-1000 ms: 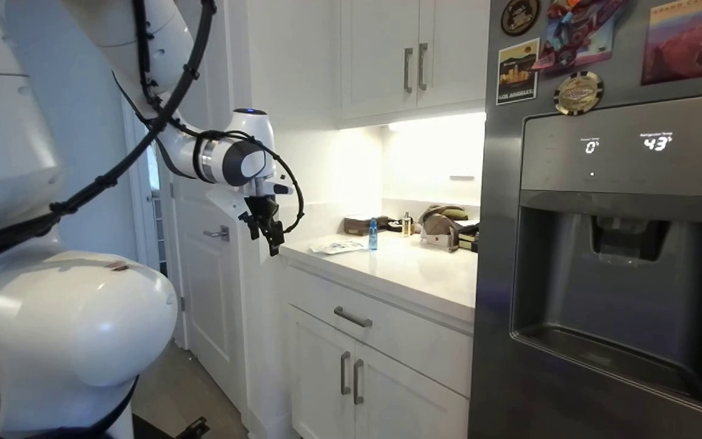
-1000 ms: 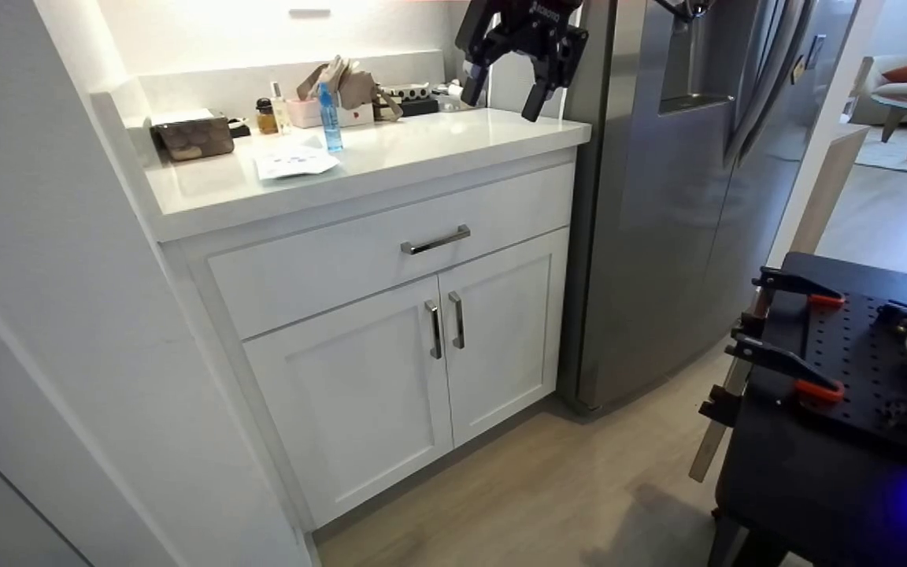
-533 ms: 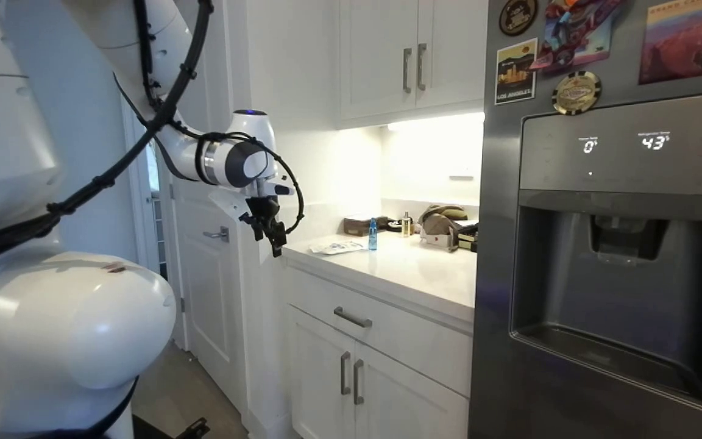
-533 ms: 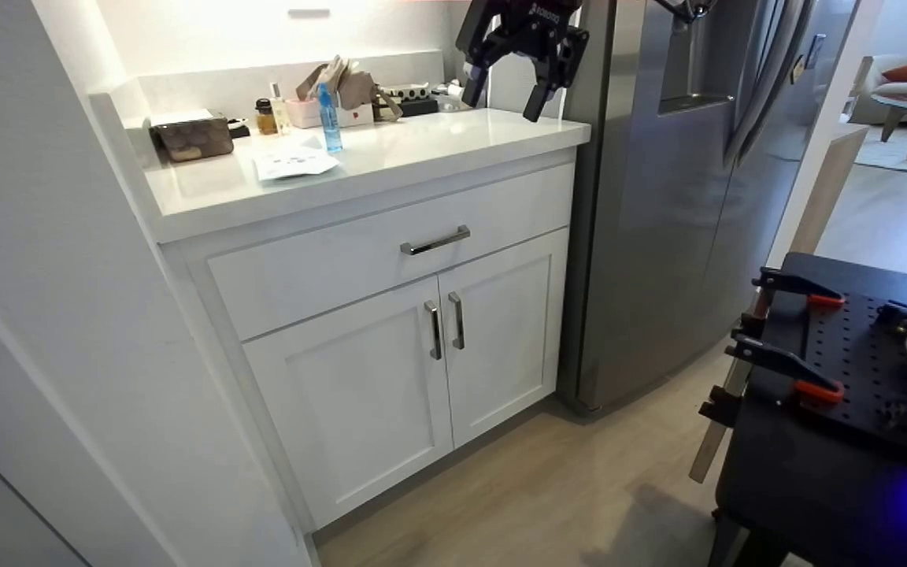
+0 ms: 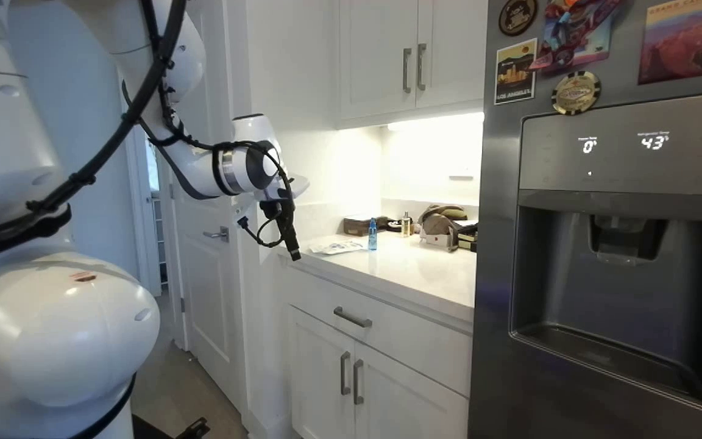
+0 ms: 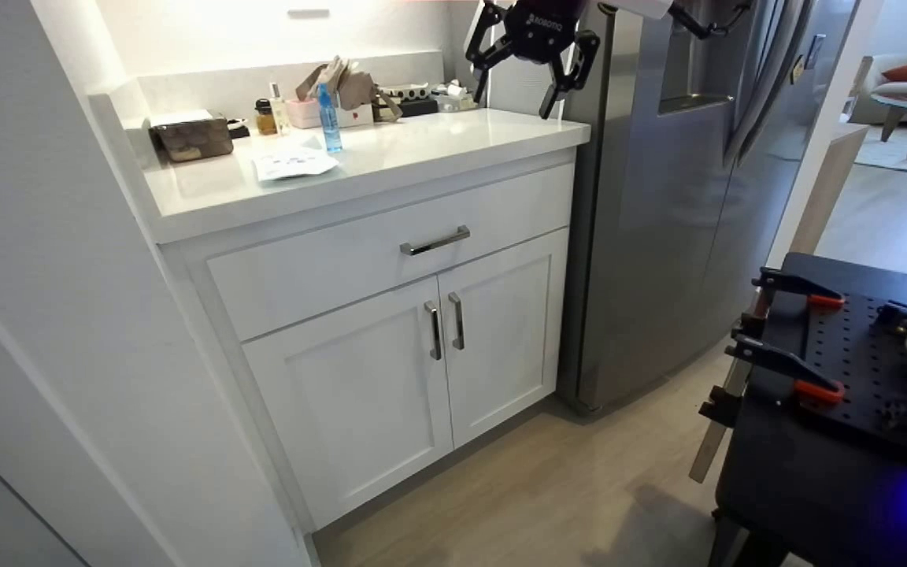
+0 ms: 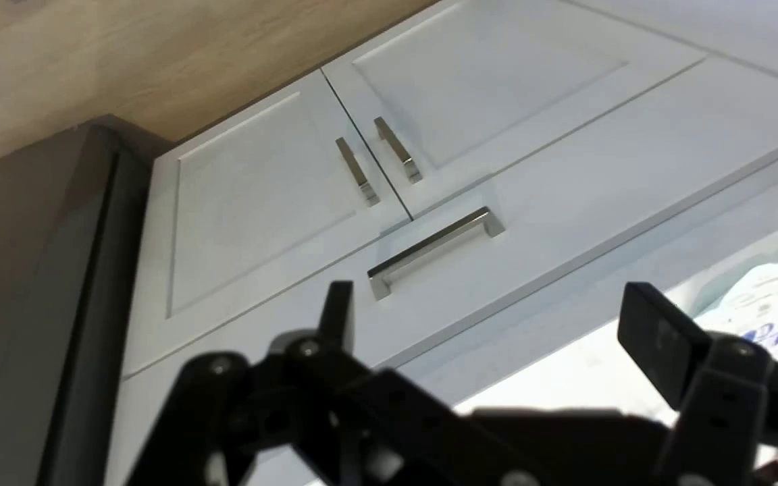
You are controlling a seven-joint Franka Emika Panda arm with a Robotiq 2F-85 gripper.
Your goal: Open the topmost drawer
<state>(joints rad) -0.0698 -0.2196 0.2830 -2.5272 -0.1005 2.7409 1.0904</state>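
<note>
Drawer (image 6: 379,256), topmost, lies directly below the front edge of the desk (image 6: 438,138); closed, its white panel flush, in both exterior views. Silver bar handle (image 6: 435,241) set horizontally on the panel. Below it, two cabinet doors (image 6: 351,402), likewise closed, each with a vertical handle (image 6: 434,329).

Claw (image 6: 512,108): released, its two fingers (image 7: 338,314) spread wide apart. It hangs from the white arm (image 5: 195,174), tips pointing downward, higher than the bar handle and apart from it. Wrist view comes upside down, floor (image 7: 125,67) along its top; there the bar handle shows beyond the fingers, within the width of the gap, nearer the finger at picture left.

On the desk: blue bottle (image 6: 329,118), upright, just beside a white packet (image 6: 294,163) lying flat; whether they touch, cannot tell. Brown case (image 6: 195,140) sits at the end away from the grey refrigerator (image 6: 650,260). Amber bottle (image 6: 265,118) stands between case and blue bottle.
</note>
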